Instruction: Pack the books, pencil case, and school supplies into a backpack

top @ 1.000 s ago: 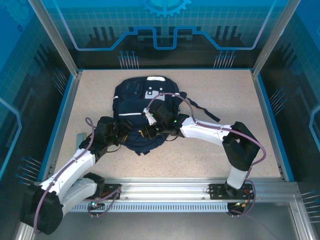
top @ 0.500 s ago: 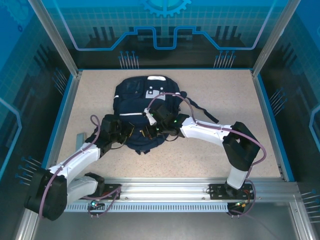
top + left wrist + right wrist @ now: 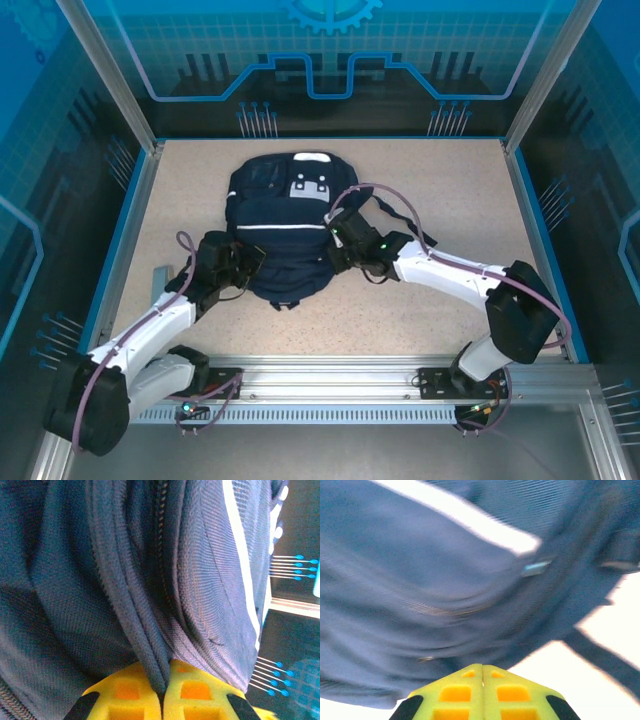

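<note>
Lying where: the backpack is flat on the speckled table, toward the far middle, with its white patches at the far end and its rounded end toward the arms.
Left side: the left gripper sits at the bag's near-left edge, its yellow fingers pressed together on a raised fold of navy fabric.
Fold: a doubled ridge of cloth running just beside the zipper; it goes straight down between the two fingers.
Stripe: a thin white stripe runs along the panel to the right of that zipper.
Right side: the right gripper is at the bag's right flank, jaws closed tip to tip with nothing seen between them.
Contact on the right: its tips lie just at the fabric's lower edge; the wrist picture is blurred, so I cannot tell whether they touch it.
Strap: a dark strap trails off the bag's right side across the table.
</note>
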You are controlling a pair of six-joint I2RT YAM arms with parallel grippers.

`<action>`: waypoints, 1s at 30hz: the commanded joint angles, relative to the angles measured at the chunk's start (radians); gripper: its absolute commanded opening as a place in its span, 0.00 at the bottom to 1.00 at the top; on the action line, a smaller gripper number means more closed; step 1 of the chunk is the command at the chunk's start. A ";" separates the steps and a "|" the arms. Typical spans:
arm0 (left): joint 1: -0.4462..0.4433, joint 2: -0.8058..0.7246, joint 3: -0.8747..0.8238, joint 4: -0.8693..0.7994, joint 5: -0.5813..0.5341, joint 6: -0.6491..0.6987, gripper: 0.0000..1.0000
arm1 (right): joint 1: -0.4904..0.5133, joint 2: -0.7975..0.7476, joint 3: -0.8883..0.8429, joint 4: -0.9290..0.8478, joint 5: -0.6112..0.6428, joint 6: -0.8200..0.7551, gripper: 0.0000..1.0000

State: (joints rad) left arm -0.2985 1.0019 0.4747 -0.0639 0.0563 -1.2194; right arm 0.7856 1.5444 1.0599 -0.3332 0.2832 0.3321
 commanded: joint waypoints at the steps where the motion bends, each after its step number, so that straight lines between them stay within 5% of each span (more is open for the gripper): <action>1: 0.012 -0.025 0.020 -0.099 0.009 0.113 0.00 | -0.088 -0.011 -0.005 -0.038 0.169 -0.024 0.00; 7: 0.012 -0.085 0.047 -0.212 0.042 0.189 0.00 | -0.165 0.035 0.058 -0.018 0.150 -0.035 0.00; 12: 0.012 -0.123 0.039 -0.201 0.071 0.185 0.00 | -0.171 0.038 0.096 -0.046 -0.054 -0.046 0.00; 22: 0.012 -0.111 0.119 -0.155 0.120 0.207 0.00 | -0.140 -0.089 -0.060 0.016 -0.546 0.013 0.63; 30: 0.012 -0.103 0.125 -0.139 0.129 0.208 0.00 | -0.065 0.004 -0.063 0.066 -0.619 0.126 0.66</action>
State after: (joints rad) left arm -0.2867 0.9051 0.5529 -0.2581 0.1135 -1.0626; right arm 0.6823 1.5162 0.9939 -0.2993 -0.2745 0.4026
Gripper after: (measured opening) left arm 0.052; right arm 0.663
